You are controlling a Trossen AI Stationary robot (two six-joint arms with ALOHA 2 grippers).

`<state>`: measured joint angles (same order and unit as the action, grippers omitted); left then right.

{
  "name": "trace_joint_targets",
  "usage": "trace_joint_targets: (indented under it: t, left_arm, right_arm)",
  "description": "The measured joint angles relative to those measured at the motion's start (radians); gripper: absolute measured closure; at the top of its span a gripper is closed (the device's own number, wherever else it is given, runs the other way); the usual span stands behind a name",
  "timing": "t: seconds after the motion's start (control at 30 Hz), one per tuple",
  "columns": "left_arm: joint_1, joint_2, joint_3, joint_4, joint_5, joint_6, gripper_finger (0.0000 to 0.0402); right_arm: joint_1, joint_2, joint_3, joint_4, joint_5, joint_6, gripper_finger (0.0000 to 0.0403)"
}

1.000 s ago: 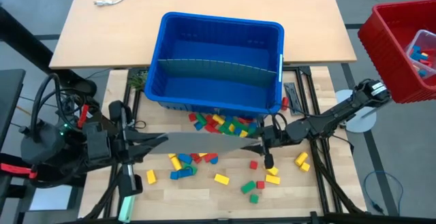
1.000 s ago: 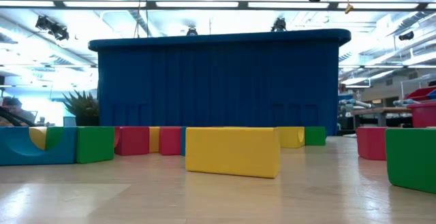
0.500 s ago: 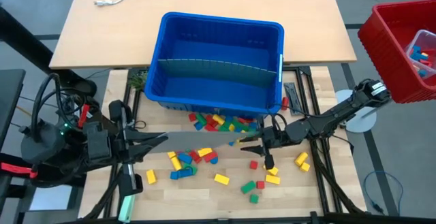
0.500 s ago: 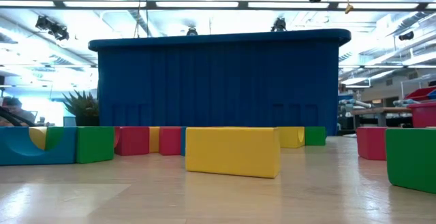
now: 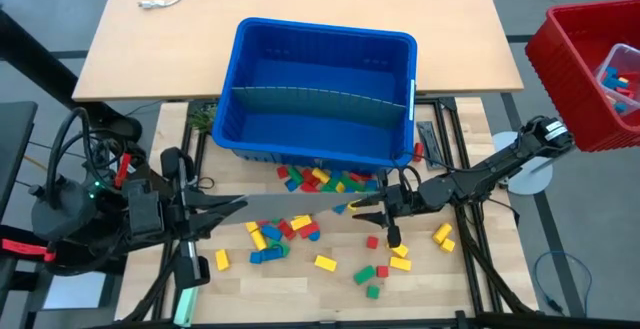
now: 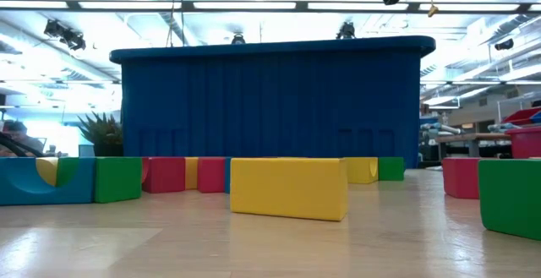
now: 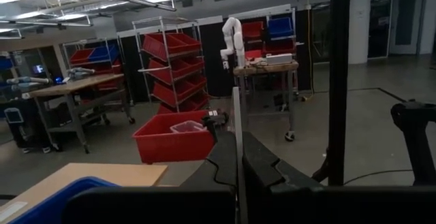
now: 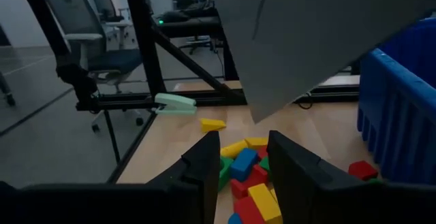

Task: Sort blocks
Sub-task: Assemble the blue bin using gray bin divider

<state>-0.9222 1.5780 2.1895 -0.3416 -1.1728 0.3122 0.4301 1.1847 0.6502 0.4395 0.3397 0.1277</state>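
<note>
We saw the blocks (image 5: 318, 231) scattered across the wooden table (image 5: 470, 129), in front of the blue bin (image 5: 320, 89), some just beside its front wall; none showed inside it. From table height, a green block (image 6: 288, 188) lay nearest, with red, green and blue ones lined up before the bin. The right gripper (image 5: 358, 208) hung above the middle of the scatter, its fingers (image 8: 204, 166) partly parted. A flat grey panel (image 5: 285, 206) reached right up to their tips, but we could not tell whether they gripped it, since no view showed the contact clearly. The left gripper (image 5: 235, 206) sat at the panel's other end, fingers closed with the thin panel's edge between them.
</note>
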Motion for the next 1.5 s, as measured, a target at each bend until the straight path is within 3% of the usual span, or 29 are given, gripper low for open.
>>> trace_joint_targets:
  t: [1.17, 1.5]
  left_arm:
    - [0.014, 0.001, 0.0, 0.0, 0.033, -0.006, 0.0394]
    - [0.02, 0.001, -0.001, -0.004, 0.032, -0.005, 0.0394]
  right_arm:
    - [-0.001, 0.0, -0.001, 0.018, 0.032, 0.008, 0.0299]
    - [-0.001, 0.0, -0.001, 0.018, -0.021, 0.008, 0.0303]
